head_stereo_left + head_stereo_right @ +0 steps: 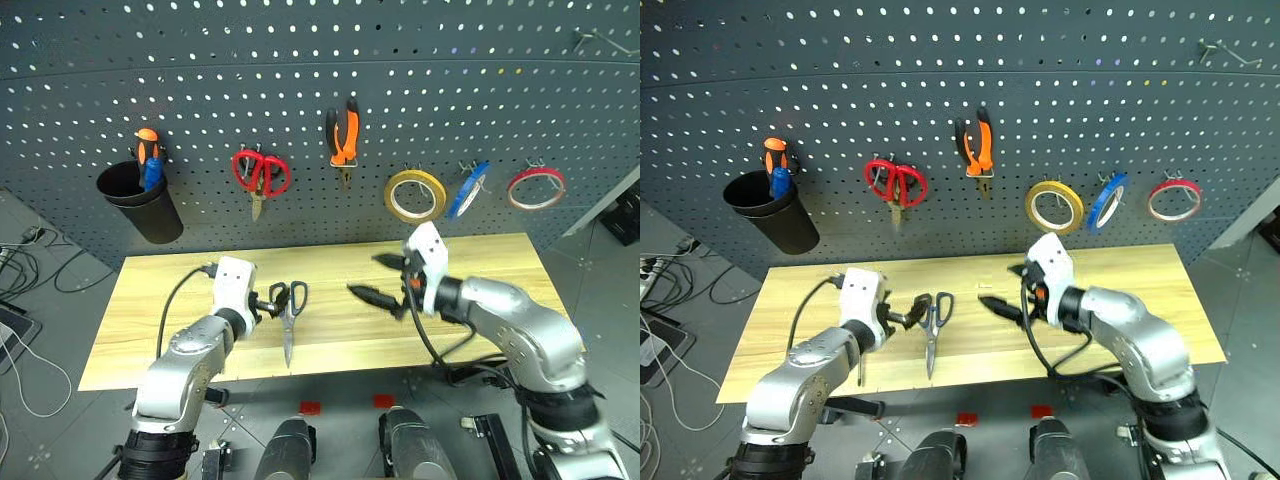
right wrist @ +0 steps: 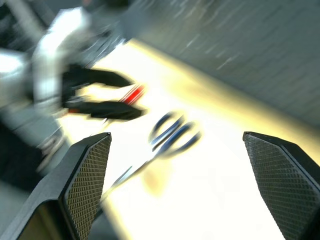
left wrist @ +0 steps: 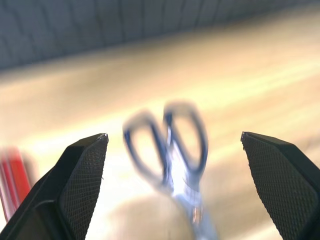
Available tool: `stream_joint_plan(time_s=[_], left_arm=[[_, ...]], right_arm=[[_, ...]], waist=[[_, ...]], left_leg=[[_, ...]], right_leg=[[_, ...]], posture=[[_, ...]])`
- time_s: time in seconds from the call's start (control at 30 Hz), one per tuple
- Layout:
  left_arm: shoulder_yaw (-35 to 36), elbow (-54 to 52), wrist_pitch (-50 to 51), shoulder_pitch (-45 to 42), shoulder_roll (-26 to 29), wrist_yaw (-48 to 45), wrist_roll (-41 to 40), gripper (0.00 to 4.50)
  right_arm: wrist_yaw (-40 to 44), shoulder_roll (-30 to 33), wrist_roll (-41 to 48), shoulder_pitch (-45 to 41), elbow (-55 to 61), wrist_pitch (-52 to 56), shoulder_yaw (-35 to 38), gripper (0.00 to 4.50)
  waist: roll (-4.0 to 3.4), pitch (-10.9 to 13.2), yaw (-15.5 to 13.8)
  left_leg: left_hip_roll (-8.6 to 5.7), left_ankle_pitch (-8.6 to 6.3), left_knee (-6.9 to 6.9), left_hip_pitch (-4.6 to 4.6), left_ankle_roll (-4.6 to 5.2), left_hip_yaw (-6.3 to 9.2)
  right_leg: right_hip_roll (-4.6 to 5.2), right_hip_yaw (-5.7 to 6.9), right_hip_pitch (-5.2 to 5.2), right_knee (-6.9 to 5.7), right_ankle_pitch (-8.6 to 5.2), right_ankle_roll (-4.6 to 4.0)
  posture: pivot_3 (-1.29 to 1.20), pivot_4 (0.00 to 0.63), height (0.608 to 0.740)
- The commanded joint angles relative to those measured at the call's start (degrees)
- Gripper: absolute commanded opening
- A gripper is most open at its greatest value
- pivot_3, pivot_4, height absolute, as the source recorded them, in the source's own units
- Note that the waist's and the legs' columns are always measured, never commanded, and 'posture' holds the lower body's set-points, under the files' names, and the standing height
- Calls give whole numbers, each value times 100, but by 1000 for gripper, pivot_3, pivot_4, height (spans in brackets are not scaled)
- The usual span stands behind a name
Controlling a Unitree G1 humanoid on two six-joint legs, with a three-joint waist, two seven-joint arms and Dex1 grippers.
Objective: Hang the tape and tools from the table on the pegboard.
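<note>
**Scissors on the table, pliers and tape hung**

Scissors [image 1: 291,311], dark-handled, lie flat on the table [image 1: 500,262], blades toward six o'clock. At their nine o'clock the left gripper [image 1: 268,303] hovers, fingers released. On the pegboard [image 1: 300,90] at twelve o'clock hang the pliers [image 1: 343,135]; the tape [image 1: 415,195] hangs at two o'clock. The right gripper [image 1: 385,277], released, holds nothing.

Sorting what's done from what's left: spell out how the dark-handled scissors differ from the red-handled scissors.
The dark-handled scissors lie flat on the table, blades toward the robot; the red-handled scissors hang on the pegboard, blades down. The dark pair sits just ahead of the open left gripper; no gripper is near the red pair. Both pairs are closed.
</note>
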State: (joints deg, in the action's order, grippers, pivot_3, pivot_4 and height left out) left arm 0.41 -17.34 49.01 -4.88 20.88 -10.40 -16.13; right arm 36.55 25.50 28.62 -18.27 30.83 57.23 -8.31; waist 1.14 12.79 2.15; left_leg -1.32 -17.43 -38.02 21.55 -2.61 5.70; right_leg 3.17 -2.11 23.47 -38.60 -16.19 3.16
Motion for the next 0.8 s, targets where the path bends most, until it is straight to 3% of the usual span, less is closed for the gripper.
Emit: stream_joint_plan(time_s=[0.03, 0.2, 0.47, 0.8], left_arm=[[-138, -118, 351, 180, -113, 246, 222, 4483], [-314, 203, 781, 83, -516, 640, 449, 4483], [-656, 1090, 842, -404, -1208, 1299, 1056, 4483], [-380, 1937, 1074, -835, -1675, 1763, 1372, 4483]], right_arm=[[11, 117, 315, 136, 560, 346, -230, 4500], [-145, -52, 479, 96, 648, 554, -384, 4500], [-101, 226, 756, 294, 845, 701, -391, 4500], [-222, 253, 1284, 331, 828, 973, 48, 4500]], waist=[[10, 50, 18], [26, 139, 20], [58, 227, -24], [55, 239, -9]], left_leg=[[2, 0, 1, 1, 0, 2], [6, 1, 0, 3, -1, 7], [3, 1, -11, 22, -2, 19], [2, 1, -10, 16, -2, 19]], right_leg=[[0, 1, 1, 1, 0, 0], [7, 4, 4, -4, 0, 0], [17, 21, 5, 1, 1, 1], [15, 25, -3, 0, 1, 1]], posture=[[-19, 270, 740], [-23, 289, 740], [-58, 308, 740], [-82, 314, 740]])
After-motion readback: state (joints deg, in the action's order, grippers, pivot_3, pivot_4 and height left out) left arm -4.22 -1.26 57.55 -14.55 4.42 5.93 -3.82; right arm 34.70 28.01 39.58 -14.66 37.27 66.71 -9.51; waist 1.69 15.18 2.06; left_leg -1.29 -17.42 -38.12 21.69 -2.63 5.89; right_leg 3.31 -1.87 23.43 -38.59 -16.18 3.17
